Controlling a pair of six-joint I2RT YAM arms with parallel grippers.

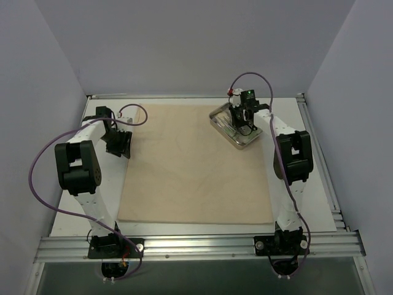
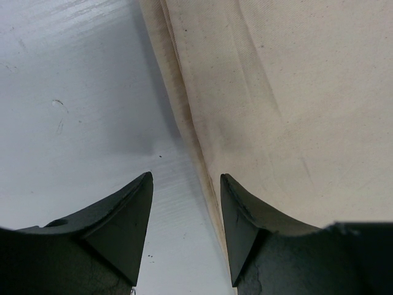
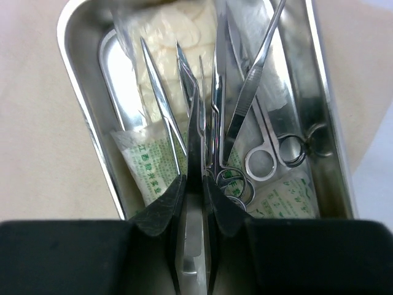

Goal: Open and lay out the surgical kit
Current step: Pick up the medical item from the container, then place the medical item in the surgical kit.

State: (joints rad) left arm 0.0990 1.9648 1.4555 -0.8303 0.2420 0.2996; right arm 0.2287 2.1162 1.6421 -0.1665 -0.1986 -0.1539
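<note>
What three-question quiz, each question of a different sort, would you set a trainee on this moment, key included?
1. True or false: the steel tray sits at the near left corner of the beige cloth.
2. The right arm has its jaws shut on: A) a green-printed packet; B) thin metal tweezers; C) nothing.
3. Fill in: the left arm holds its jaws ___ above the cloth's left edge, gripping nothing.
Key: 1 false, the tray sits at the far right corner; 2 B; 3 open.
</note>
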